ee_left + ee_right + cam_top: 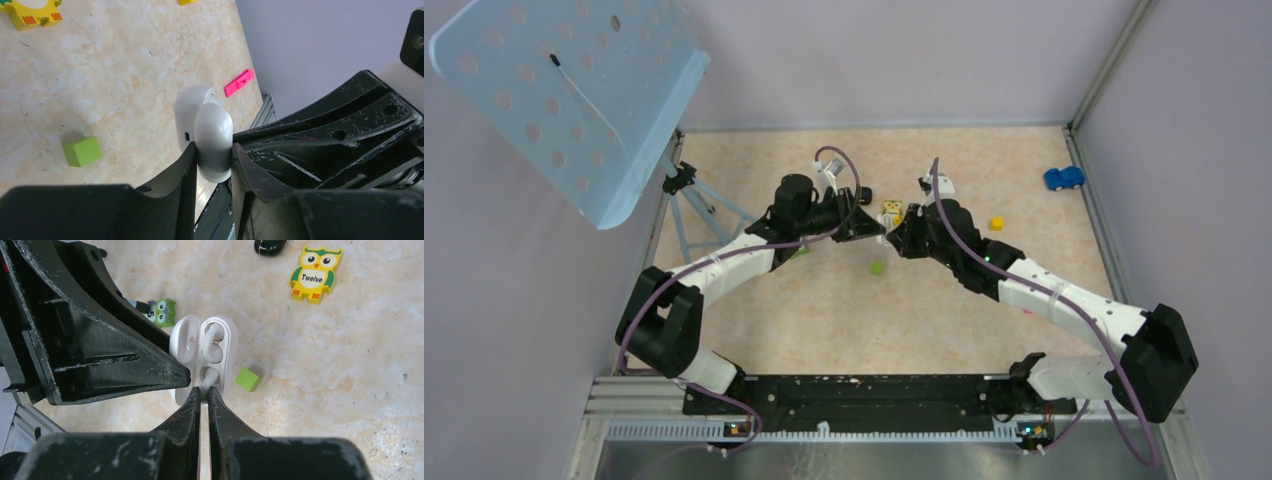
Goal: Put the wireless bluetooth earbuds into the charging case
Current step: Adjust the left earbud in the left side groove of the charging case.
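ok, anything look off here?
Yes: right gripper is shut at the open case, but no earbud shows in its grip and the case still holds its earbuds. A glossy black piece lies on the table near the owl. Left gripper holds the case.

Left end effector [875,230] and right end effector [898,235] are hanging tip to tip over the desk [844,320], green cube [877,267] sitting just nearside.

The charging case [205,125] is white, in the scuffed black left tool [212,150]. Left of that tool lies a lime-green cube [81,151]; beyond its tips, a bright pink piece [239,82]. The counter [125,60] is beige with marbled veining.
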You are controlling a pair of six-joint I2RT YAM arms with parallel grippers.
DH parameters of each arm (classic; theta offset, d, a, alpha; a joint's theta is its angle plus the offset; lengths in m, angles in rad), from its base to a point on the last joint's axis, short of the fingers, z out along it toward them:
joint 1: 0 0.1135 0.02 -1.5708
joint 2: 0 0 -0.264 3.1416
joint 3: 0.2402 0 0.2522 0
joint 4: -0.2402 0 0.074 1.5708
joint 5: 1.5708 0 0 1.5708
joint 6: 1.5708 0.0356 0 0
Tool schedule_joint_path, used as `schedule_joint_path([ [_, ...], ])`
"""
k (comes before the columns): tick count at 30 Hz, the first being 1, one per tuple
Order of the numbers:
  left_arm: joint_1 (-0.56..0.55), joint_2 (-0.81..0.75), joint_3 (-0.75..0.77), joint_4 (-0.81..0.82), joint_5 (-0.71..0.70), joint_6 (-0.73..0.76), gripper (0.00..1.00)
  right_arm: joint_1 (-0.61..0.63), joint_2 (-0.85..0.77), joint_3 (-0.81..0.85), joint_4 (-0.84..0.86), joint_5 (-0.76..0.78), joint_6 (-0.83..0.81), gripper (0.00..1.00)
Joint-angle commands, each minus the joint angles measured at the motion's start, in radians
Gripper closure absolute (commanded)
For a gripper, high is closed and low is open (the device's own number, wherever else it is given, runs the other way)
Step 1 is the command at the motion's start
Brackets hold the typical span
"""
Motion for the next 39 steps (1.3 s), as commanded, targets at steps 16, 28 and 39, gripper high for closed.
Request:
schedule_joint_path([
  [16,-0.006,0.001,0.022,0.044,0.029,-0.002,1.0,0.01,-0.066,0.01,0.021,0.044,0.002,1.0],
  [28,-0.005,0.0,0.021,0.047,0.033,-0.002,1.0,0.01,-0.1,-0.056,0.076,0.02,0.044,0.99],
  [39,0.011,0.037,0.041,0.095,0.17,0.08,1.0,-0.15,-0.11,-0.019,0.006,-0.182,0.234,0.75],
])
